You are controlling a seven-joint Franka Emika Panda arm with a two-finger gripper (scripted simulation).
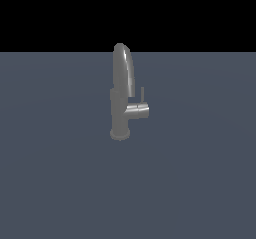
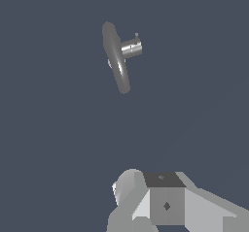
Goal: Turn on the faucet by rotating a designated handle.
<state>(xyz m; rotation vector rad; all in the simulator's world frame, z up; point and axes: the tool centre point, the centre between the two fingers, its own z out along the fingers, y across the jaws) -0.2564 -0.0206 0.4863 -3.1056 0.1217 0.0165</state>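
1. Faucet (image 1: 121,95) upright on flat grey-blue floor (image 1: 200,183), arched spout at top, round base at bottom.
2. Handle (image 1: 140,104): stub cyl. off faucet body toward exterior view's right, thin rod upright from it, beside spout.
3. Gripper (image 2: 160,204) seen in wrist view only, well apart from faucet; fingers not visible, open/closed can't tell.
4. Floor betw. gripper & faucet bare.

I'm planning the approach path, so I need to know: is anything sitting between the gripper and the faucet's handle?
Nothing visible does. In the wrist view only bare floor lies between the gripper body and the handle on the faucet. The exterior view shows the handle on its right, unobstructed; the arm is out of frame there.
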